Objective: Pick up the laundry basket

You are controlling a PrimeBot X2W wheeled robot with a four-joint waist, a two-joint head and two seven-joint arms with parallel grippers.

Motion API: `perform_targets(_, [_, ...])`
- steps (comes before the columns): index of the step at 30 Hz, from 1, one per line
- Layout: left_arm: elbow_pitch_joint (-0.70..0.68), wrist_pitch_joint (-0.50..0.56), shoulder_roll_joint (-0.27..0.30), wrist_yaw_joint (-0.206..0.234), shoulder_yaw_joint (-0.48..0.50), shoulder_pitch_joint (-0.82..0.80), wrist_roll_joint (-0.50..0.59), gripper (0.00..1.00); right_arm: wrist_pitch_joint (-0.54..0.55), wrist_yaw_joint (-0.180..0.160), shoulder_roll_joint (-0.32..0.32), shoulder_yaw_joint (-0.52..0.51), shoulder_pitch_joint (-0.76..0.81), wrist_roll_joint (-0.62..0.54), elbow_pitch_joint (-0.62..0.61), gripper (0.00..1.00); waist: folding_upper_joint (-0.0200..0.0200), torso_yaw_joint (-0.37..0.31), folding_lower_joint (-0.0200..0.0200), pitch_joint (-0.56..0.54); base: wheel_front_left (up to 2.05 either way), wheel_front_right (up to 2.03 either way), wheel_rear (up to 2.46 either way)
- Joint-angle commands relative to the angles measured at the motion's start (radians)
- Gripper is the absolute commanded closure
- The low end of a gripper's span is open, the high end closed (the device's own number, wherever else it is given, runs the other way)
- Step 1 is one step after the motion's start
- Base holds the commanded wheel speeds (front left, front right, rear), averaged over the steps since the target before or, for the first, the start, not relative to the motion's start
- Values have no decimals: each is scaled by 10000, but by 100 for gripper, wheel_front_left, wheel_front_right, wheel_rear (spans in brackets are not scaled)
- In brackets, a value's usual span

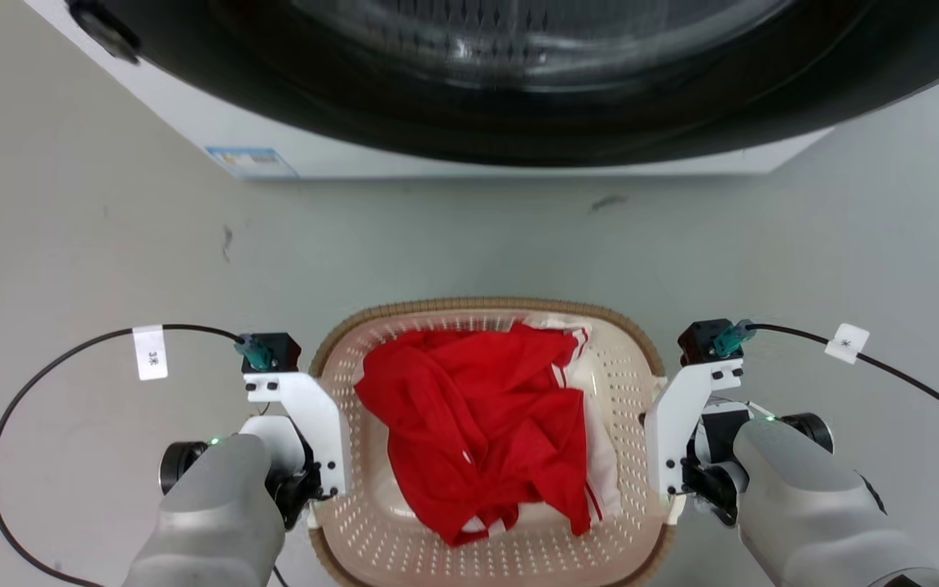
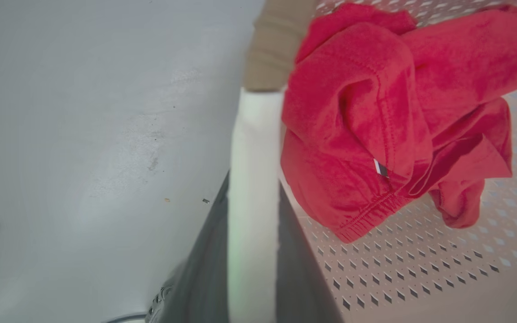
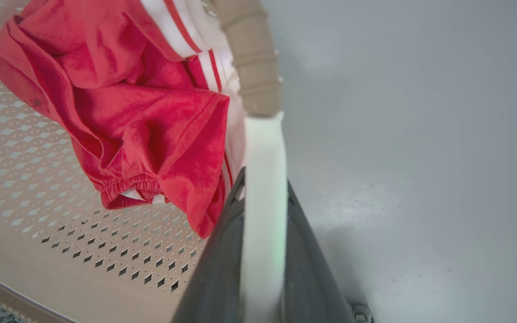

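The laundry basket (image 1: 631,368) is cream-white and perforated, with a brown woven-look rim, and sits low in the middle of the head view, between my two arms. A crumpled red garment (image 1: 478,416) with white stripes lies in it. My left gripper (image 1: 319,489) is at the basket's left side. In the left wrist view its dark fingers (image 2: 204,269) are shut on the white side handle (image 2: 254,134). My right gripper (image 1: 681,489) is at the right side, its fingers (image 3: 308,269) shut on the other white handle (image 3: 265,143). Whether the basket rests on the floor cannot be told.
A washing machine (image 1: 290,147) with a large dark round door (image 1: 518,81) stands just beyond the basket. Grey floor (image 1: 111,261) spreads to both sides. Black cables (image 1: 37,383) loop outward from each wrist.
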Motion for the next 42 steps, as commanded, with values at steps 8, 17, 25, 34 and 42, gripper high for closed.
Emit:
perform_targets(8, [-157,1058,39,-32,-350,23,-530,100,1131,49,100,189,167,423,-108,100,0,-59,0,-1492,0,0,0])
perform_targets(17, [-165,2091,259,-29,-634,-281,-1007,100,2522,47,-171,335,-106,889,-335,100,0,-105,0,-2444,0,0,0])
perform_targets(25, [-171,2938,433,-29,-754,-738,-1367,100,3741,43,-394,423,-571,1302,-493,100,0,-152,0,-3103,0,0,0])
perform_targets(34, [-190,3745,420,-27,-991,-1127,-1666,100,5031,43,-561,352,-1122,1834,-543,100,0,-133,0,-3713,0,0,0])
perform_targets(42, [-217,4405,298,-29,-1242,-1278,-1872,100,5898,43,-672,477,-1340,2031,-452,100,0,-73,0,-4442,0,0,0])
